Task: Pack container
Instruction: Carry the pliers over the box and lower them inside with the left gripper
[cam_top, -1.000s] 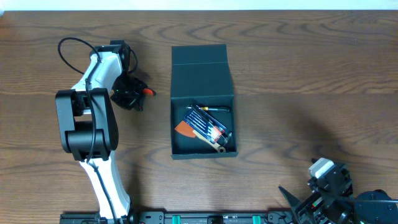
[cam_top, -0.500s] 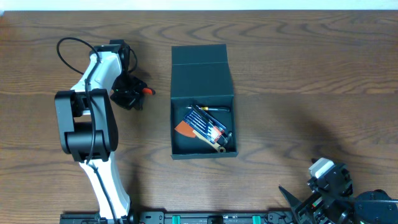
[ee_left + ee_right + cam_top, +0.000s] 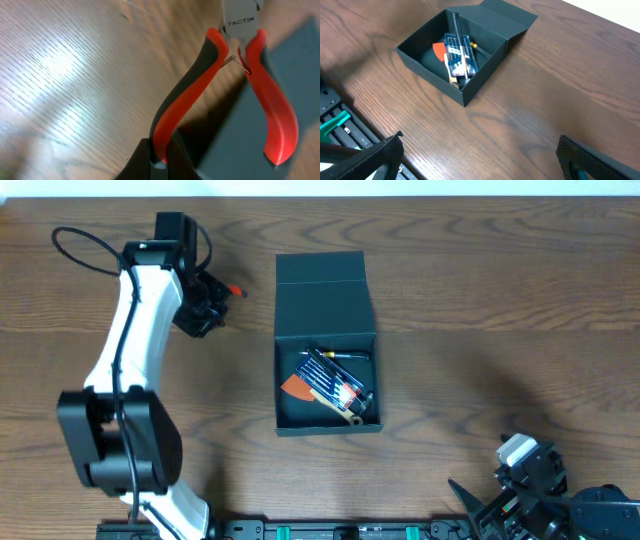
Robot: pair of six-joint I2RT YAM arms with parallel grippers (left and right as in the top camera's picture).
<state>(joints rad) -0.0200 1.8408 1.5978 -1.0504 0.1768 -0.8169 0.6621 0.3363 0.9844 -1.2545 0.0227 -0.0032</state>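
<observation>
Since half a second ago, the left arm (image 3: 125, 330) has been stretched toward the far edge of the table (image 3: 480, 300), and the left gripper (image 3: 208, 308) with its pliers (image 3: 175, 107) has been carried a little farther from the near edge; nothing else has been shifted. The container (image 3: 324, 300) is seen at the middle of the table, its lid folded back toward the far edge; it is well apart from the right gripper (image 3: 479, 150), which is parked at the near right corner with its fingers spread wide and nothing between them. The pliers are pinched in the left fingers (image 3: 160, 164) by the black-and-red handle, to the left of the container; the other handle is left free. Inside the container a flat pack of small tools (image 3: 335, 385) and an orange piece (image 3: 294, 387) are already laid. Trouble is to be expected from the one-handled hold: the pliers could be swung or slipped out in transit; the splayed handles could be caught on the container's wall or lid, and a box that is probably light could be dragged.
</observation>
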